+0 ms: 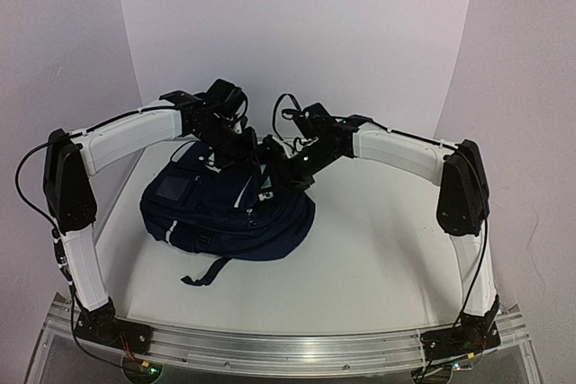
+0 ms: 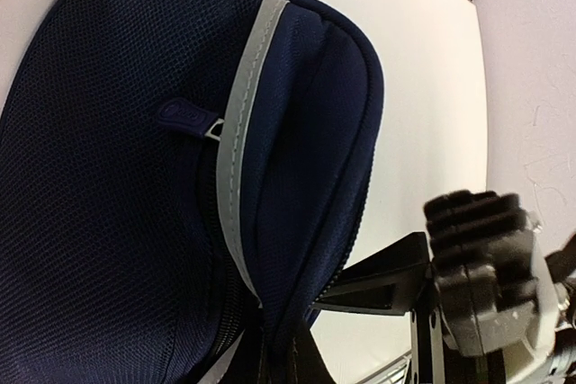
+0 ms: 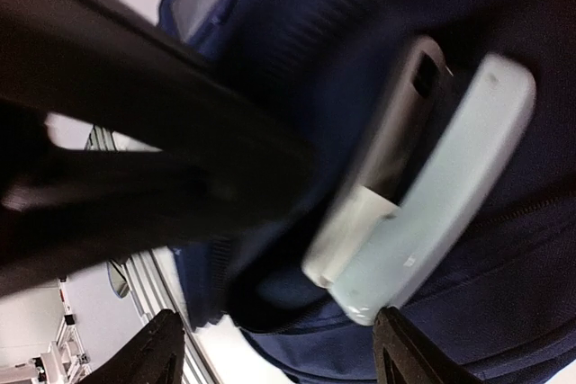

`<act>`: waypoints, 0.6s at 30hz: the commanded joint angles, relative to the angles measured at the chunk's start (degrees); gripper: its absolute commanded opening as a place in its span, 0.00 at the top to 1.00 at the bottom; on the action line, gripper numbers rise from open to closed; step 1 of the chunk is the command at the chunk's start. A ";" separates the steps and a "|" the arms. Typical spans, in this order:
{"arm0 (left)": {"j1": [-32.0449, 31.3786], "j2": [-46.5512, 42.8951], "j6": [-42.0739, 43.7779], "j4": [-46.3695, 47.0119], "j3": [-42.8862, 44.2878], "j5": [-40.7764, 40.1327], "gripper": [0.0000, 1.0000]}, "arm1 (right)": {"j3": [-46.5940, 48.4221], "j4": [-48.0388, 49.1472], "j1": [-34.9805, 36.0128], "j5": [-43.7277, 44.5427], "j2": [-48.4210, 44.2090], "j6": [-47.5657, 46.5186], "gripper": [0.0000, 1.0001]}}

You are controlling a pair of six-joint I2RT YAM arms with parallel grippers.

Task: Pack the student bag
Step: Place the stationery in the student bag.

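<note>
Student bag [image 1: 225, 213] lies slumped on the white counter [image 1: 378, 249], left of centre, with a black strap trailing toward the near edge. Both arms reach over its far, upper end. Left fingers [image 1: 236, 146] are clenched and seem to pinch the fabric at the bag's top, though the wrist view shows only taut navy mesh and a grey stripe. Right fingers [image 1: 281, 173] are spread apart with nothing between them, just above a blurred pale grey-blue object [image 3: 450, 168] that sits in the bag's mouth.
</note>
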 commanded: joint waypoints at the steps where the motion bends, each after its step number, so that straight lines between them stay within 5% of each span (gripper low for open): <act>1: 0.11 -5.22 -0.52 8.45 1.45 2.29 1.00 | -2.98 1.10 -1.35 -0.12 -3.42 -2.30 0.39; 7: 0.11 -5.42 -0.06 9.29 0.88 2.95 1.00 | -4.37 3.35 -1.38 -0.91 -2.57 -1.48 0.50; 14: 0.40 -5.42 0.35 9.69 0.76 3.03 1.00 | -3.84 6.62 -4.59 -8.14 -4.88 -0.38 0.39; 18: 0.94 -4.98 0.49 10.03 1.26 3.82 1.00 | -8.36 9.36 -7.47 -9.97 -7.79 1.58 0.44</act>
